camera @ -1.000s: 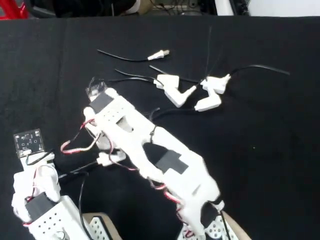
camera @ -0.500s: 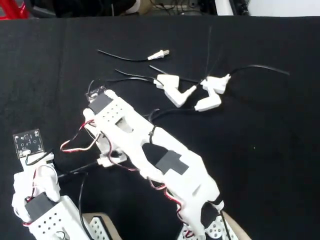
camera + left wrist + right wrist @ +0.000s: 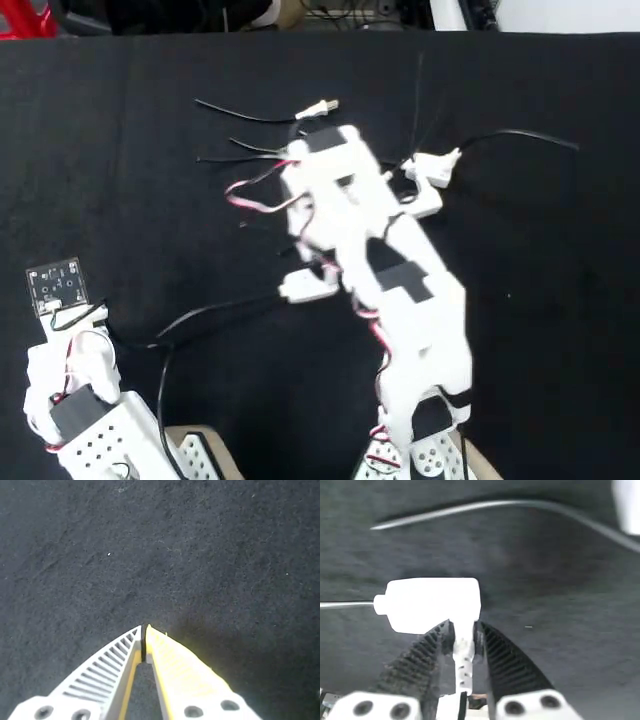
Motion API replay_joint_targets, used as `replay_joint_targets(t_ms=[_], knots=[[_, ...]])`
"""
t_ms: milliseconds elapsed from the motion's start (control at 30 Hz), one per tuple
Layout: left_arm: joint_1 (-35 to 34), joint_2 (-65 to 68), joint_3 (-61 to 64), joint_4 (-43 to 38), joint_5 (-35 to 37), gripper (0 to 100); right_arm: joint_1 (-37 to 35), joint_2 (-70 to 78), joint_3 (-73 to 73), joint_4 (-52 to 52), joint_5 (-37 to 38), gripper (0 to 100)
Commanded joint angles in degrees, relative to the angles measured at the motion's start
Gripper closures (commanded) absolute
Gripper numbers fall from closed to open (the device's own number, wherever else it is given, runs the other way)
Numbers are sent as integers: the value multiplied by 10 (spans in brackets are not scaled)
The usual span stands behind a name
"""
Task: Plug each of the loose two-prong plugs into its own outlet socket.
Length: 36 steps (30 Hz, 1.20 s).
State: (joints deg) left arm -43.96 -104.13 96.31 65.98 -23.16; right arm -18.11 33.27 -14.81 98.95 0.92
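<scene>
I'm watching the right claw (image 3: pixel 462 630) clenching a white connector (image 3: pixel 432 602) by its narrow neck, with its thin wire (image 3: pixel 345 605) trailing off sideways. I cannot tell whether it is a plug or a socket. In the high view a loose plug (image 3: pixel 320 106) is lying at the upper centre of the black table (image 3: pixel 560 300), just beyond the right arm (image 3: pixel 430 330). The left claw (image 3: pixel 144 629) is sitting clamped on nothing over bare table. These pieces are looking light, hard and slick, so pinching the body's flat sides seems wiser than taking the wire or prongs.
</scene>
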Motion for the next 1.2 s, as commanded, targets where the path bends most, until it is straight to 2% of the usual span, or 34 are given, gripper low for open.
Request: replay_joint_targets(t_ms=[0,167,333,467,533,700,833,1033,1100,1167], knots=[[-3,-2,10,1,-4,968,74,-2,-56,14,52,987],[-4,-2,10,1,-4,968,123,-5,-126,14,99,987],[-3,-2,10,1,-4,968,134,-2,-178,12,156,985],[-2,-2,10,1,-4,966,134,-4,-179,17,171,967],[-2,-2,10,0,-4,965,135,-4,-179,19,171,897],[-2,-2,10,0,-4,963,138,-6,-181,22,174,650],[4,-3,8,-4,-5,948,174,-41,-181,22,173,585],[86,-3,-32,-39,-2,814,258,-177,-178,22,187,585],[136,-3,-65,-48,17,806,260,-200,-170,20,222,585],[194,-2,-102,-61,69,804,249,-199,-145,18,280,586]])
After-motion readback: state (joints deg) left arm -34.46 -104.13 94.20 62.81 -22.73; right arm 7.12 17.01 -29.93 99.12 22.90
